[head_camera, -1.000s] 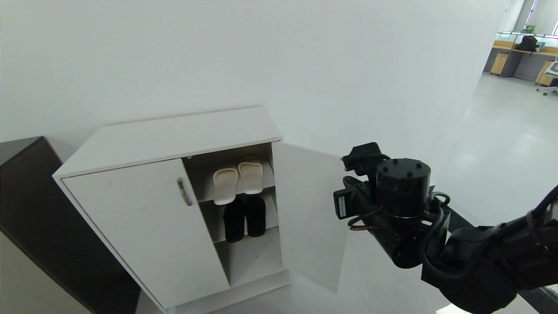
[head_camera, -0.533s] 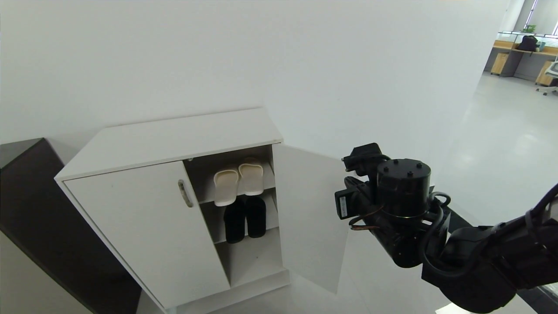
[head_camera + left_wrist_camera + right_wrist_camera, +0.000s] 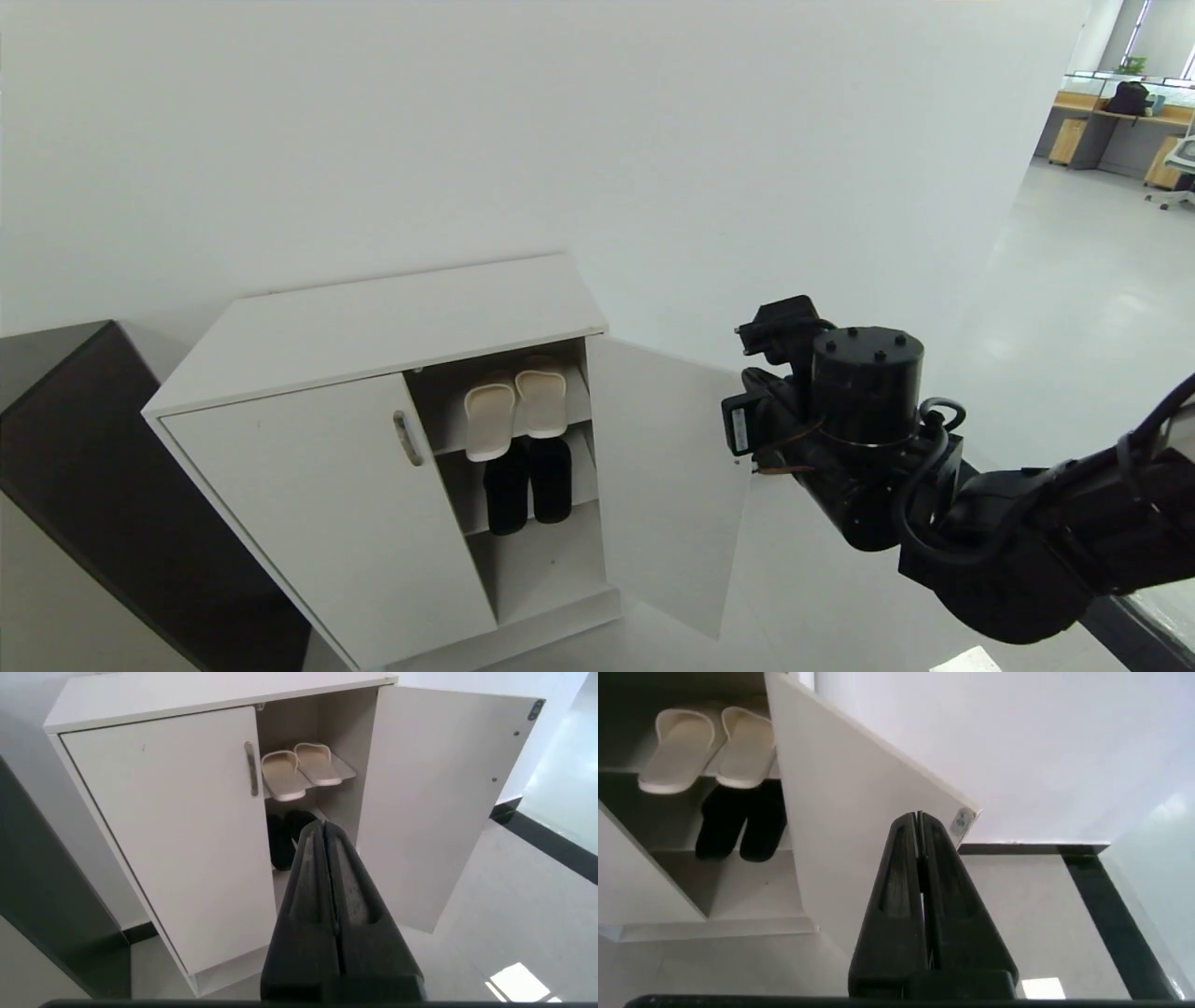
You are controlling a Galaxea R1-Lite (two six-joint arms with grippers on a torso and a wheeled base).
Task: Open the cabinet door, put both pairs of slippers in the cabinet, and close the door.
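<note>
White wall [image 3: 653, 140], pale glossy floor [image 3: 1074, 308], dark panel [image 3: 65, 467] at left — distant desks [image 3: 1116, 117].

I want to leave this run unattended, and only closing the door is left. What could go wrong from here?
1. The white slippers seem to overhang their shelf at the front, so the closing door might catch them or stay ajar.
2. The right gripper is shut and sits by the door's free edge, so a push there could slip off.
3. The left gripper, shut, points at the opening and may stand in the door's swing.

Black slippers [image 3: 281, 840] partly behind left pincer [image 3: 324, 827]
</note>
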